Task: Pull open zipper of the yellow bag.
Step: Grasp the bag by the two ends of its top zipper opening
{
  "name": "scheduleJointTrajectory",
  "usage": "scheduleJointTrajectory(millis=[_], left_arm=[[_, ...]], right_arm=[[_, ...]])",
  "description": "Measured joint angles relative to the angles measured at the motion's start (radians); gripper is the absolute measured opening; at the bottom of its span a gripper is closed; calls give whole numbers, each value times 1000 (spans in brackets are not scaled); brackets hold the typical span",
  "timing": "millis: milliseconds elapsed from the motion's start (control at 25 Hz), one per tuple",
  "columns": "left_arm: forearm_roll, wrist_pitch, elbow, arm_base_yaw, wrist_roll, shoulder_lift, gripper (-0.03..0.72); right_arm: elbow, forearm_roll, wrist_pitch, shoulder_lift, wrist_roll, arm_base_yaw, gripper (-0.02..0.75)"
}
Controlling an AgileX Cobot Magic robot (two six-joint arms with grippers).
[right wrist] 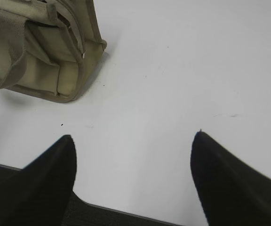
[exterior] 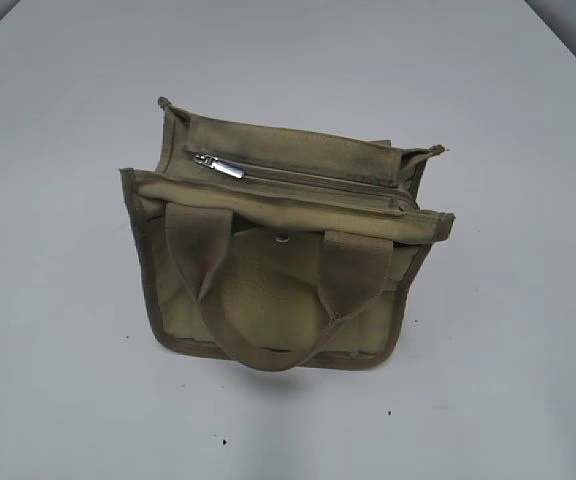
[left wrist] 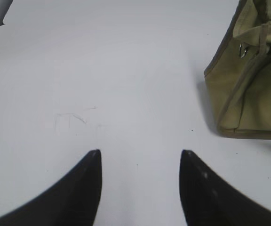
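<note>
Khaki canvas, zipper [exterior: 303, 180] closed: nothing started yet.
Yellow bag [exterior: 278, 270] stands mid-table, silver pull tab [exterior: 220, 166] at the line's nine o'clock end; left gripper [left wrist: 140, 153] and right gripper [right wrist: 133, 136] hover over bare table [exterior: 58, 400], jaws apart and empty, bag at two and ten o'clock.

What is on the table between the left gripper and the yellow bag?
Nothing. In the left wrist view the open left gripper and the yellow bag have only bare white table between them, with faint scratch marks and tiny specks.
</note>
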Motion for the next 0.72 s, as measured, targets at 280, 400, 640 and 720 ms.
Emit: scheduleJointTrajectory(millis=[280,400,640,720], left_arm=[[0,0,0,0,0,0,406],[0,0,0,0,0,0,402],[0,0,0,0,0,0,386],[0,0,0,0,0,0,386]], right_arm=[[0,0,0,0,0,0,582],[0,0,0,0,0,0,582],[0,0,0,0,0,0,582],[0,0,0,0,0,0,582]])
